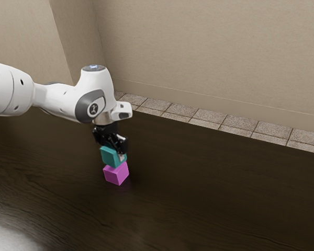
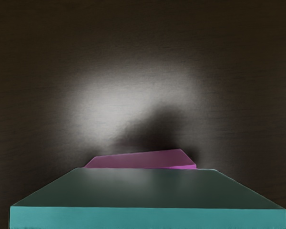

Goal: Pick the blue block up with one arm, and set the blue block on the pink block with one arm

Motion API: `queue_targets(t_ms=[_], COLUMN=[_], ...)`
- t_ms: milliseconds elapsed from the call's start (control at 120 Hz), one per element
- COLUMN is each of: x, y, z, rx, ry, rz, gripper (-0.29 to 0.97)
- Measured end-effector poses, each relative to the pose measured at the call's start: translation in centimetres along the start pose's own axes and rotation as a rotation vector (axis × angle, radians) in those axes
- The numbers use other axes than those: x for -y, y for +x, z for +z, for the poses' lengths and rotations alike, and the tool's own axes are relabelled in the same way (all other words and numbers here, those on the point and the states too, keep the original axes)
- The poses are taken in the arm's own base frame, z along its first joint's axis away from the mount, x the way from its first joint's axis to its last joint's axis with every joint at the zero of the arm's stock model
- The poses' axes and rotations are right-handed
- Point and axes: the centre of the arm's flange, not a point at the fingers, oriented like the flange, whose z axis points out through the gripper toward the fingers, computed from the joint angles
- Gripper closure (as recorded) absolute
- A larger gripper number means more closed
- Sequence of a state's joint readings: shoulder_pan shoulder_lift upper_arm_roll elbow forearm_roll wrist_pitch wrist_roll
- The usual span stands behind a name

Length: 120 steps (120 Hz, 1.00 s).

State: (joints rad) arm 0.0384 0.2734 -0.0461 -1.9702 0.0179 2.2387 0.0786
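Observation:
The blue block (image 1: 111,156), teal in colour, sits between the black fingers of my gripper (image 1: 115,153), which is shut on it. It hangs directly over the pink block (image 1: 116,173), which rests on the dark wooden table (image 1: 209,198). The two blocks look touching or nearly so; I cannot tell which. In the wrist view the blue block (image 2: 148,200) is close under my hand, and a strip of the pink block (image 2: 143,160) shows just beyond it.
A beige wall (image 1: 209,47) and a tiled floor strip (image 1: 225,120) lie behind the table's far edge. A bright glare patch (image 2: 133,100) lies on the table past the blocks.

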Motion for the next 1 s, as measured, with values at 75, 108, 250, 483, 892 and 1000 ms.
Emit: queue_targets(t_ms=[75, 108, 250, 483, 892, 1000], x=[0.0, 0.3, 1.3, 1.5, 1.2, 1.1], y=[0.2, 0.4, 1.0, 0.9, -0.9, -1.3], z=[-0.2, -0.4, -1.1, -1.2, -0.2, 0.0], rx=[-0.017, -0.032, -0.109, -0.166, -0.151, -0.145], ry=[-0.003, -0.002, 0.004, 0.009, 0.003, -0.002], rz=[0.009, 0.007, 0.001, 0.004, -0.048, -0.063], gripper=[0.31, 0.31, 0.30, 0.29, 0.29, 0.29])
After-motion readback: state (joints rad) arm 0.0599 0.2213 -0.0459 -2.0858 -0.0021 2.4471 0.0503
